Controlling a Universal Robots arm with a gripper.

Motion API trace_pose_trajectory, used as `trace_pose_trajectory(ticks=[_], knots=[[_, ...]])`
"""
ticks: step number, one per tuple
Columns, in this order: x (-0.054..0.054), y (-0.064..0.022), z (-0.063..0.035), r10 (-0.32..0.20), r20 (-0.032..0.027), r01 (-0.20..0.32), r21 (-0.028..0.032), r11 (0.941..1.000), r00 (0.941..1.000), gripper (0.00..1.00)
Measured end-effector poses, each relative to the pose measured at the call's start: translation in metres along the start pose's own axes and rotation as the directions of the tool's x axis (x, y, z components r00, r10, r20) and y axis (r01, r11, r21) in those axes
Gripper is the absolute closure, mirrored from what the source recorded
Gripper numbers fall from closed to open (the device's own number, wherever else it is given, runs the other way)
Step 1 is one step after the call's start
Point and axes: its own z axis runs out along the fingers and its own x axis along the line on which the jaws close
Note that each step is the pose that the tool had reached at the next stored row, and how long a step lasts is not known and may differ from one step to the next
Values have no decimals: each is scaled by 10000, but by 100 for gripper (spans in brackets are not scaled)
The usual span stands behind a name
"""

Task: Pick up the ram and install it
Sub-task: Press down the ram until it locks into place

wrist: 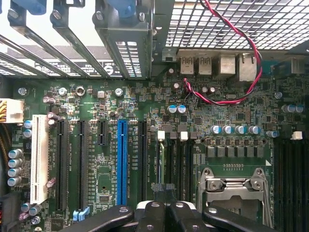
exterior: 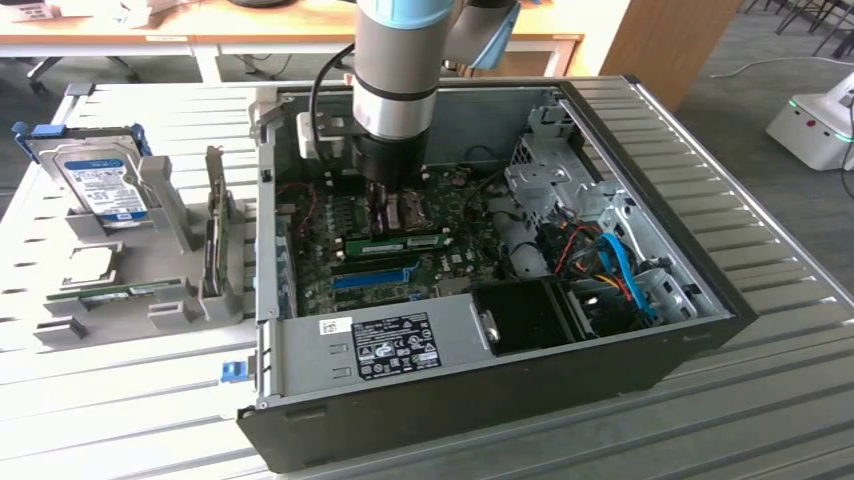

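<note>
Gripper (wrist: pixel 164 215) fingers stand pressed together, closed, just above the motherboard (wrist: pixel 231 116) inside the open computer case (exterior: pixel 400 400), with the arm reaching down over the board's middle. Directly beyond the fingertips, a ram stick (wrist: pixel 167 162) sits edge-up in one of the black memory slots (wrist: pixel 179 162), between the long blue expansion slot (wrist: pixel 121 162) and the metal CPU socket frame (wrist: pixel 234 186); whether the fingers touch it I cannot tell. From the exterior view, the green ram stick (exterior: pixel 400 243) stands in its slot just beside the arm, toward the blue expansion slot. Farther along the board a red and black cable (wrist: pixel 231 58) loops past the rear ports. Outside the case, a hard drive (exterior: pixel 110 190) rests in a grey holder (exterior: pixel 160 290) on the table (exterior: pixel 120 400)
</note>
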Motion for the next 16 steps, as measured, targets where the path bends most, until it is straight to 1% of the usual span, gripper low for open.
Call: trace_pose_trajectory(ticks=[16], knots=[[1, -1, 23, 0, -2, 0, -1, 10000, 10000, 89]])
